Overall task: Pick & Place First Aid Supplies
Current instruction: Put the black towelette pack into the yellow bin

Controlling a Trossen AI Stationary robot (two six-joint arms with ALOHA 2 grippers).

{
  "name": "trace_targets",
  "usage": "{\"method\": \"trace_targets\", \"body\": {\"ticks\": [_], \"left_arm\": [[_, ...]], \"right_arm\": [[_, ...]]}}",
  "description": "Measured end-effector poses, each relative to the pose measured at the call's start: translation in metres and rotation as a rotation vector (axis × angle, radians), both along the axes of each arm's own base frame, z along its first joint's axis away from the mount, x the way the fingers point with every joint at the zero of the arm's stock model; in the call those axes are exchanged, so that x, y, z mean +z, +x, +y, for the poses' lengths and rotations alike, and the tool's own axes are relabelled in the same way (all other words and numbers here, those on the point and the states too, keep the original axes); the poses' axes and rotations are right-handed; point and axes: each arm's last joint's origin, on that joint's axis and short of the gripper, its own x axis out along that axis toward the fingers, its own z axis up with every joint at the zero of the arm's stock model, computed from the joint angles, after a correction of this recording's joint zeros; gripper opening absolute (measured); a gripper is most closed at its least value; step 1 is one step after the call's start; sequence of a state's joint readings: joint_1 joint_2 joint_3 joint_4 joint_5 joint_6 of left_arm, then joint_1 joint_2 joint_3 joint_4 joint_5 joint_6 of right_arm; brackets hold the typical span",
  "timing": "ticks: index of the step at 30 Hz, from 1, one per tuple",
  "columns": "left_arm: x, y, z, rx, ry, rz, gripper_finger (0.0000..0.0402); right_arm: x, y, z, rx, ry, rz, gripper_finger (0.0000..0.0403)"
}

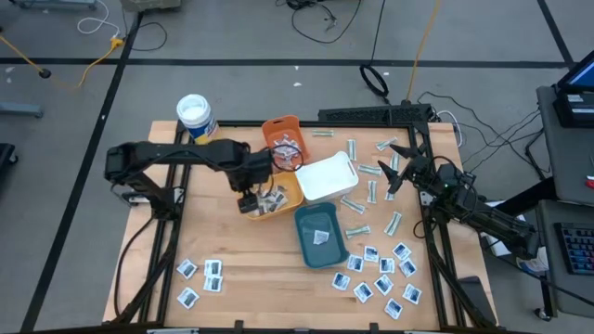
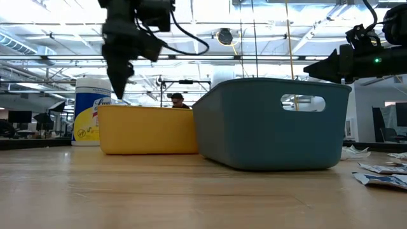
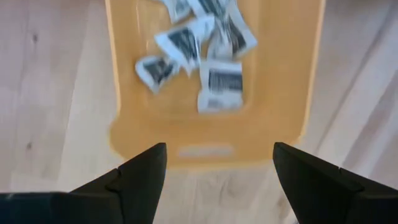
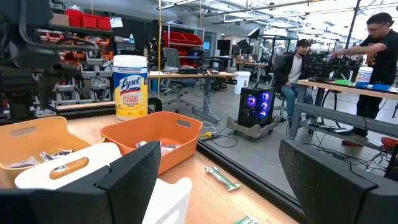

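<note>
My left gripper (image 1: 251,200) (image 3: 214,168) hangs open above the near end of the yellow tray (image 1: 278,197) (image 3: 214,134) and holds nothing. Several square white sachets (image 3: 202,53) with dark print lie on that tray's floor. In the low view this gripper (image 2: 121,79) stands above the yellow tray's rim (image 2: 146,108). My right gripper (image 1: 394,170) (image 4: 217,180) is open and raised over the table's right side, pointing left toward the trays. More square sachets (image 1: 380,274) lie near right and near left (image 1: 201,276). Pale strips (image 1: 364,160) lie far right.
The orange tray (image 1: 284,139) holds packets. The white tray (image 1: 327,178) sits between it and the teal tray (image 1: 321,237), which holds one sachet. A white-lidded canister (image 1: 196,117) stands at the far left. People work at benches in the room beyond the table.
</note>
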State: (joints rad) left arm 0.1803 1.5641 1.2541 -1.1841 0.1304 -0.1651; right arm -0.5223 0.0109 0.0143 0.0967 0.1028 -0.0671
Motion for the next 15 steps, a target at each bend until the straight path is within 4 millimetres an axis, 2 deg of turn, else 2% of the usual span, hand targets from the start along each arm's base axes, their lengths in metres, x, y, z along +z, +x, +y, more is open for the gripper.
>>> {"method": "trace_targets", "body": {"ticks": [6,10,15], "left_arm": [[0.008,-0.007,-0.015,-0.066,0.003,0.013,0.0284],[0.011,-0.010,-0.042,-0.176,0.002,0.025,0.0275],[0.014,-0.016,-0.087,-0.347,0.004,0.018,0.0277]], "right_arm": [[0.000,0.000,0.000,0.001,0.000,0.000,0.0322],[0.000,0.000,0.000,0.000,0.000,0.000,0.0322],[0.000,0.000,0.000,0.000,0.000,0.000,0.0322]]}}
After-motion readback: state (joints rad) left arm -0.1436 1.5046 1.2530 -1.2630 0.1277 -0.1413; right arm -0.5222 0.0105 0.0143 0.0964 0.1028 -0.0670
